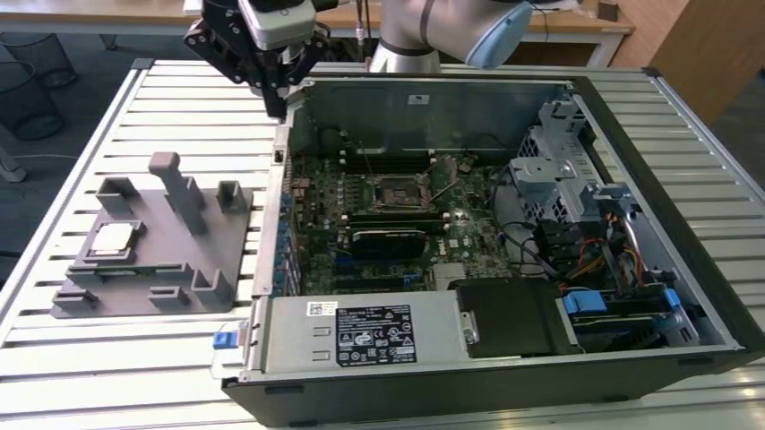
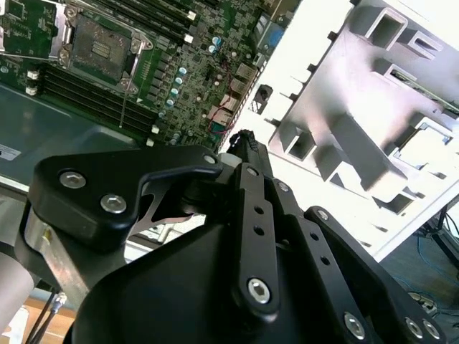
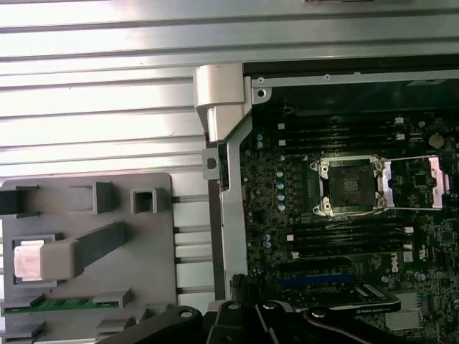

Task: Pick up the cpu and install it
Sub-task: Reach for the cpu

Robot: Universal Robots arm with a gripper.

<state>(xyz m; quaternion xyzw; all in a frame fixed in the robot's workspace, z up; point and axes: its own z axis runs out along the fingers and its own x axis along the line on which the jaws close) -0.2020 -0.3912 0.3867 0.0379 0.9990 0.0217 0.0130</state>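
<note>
The cpu (image 1: 114, 237) is a small silvery square lying in a pocket of the grey plastic fixture (image 1: 156, 260), at the exterior view's left on the slatted table. In the first wrist view the cpu (image 3: 29, 258) is partly covered by a fixture post. My gripper (image 1: 278, 106) hangs above the far left corner of the open computer case (image 1: 478, 376), well away from the cpu, shut with nothing in it. The motherboard's black socket (image 1: 395, 190) stands uncovered, and its metal plate (image 3: 416, 183) is flipped aside. Both wrist views show the gripper (image 2: 244, 136) (image 3: 238, 283) and the socket (image 2: 100, 46) (image 3: 349, 185).
The fixture has several upright posts (image 1: 179, 193) beside the cpu pocket. Inside the case are a drive cage (image 1: 556, 179), cables (image 1: 574, 260) and a power supply (image 1: 371, 333). The case's upright walls (image 1: 287, 152) border the motherboard. A dark basket (image 1: 30, 67) stands on the floor beyond the table.
</note>
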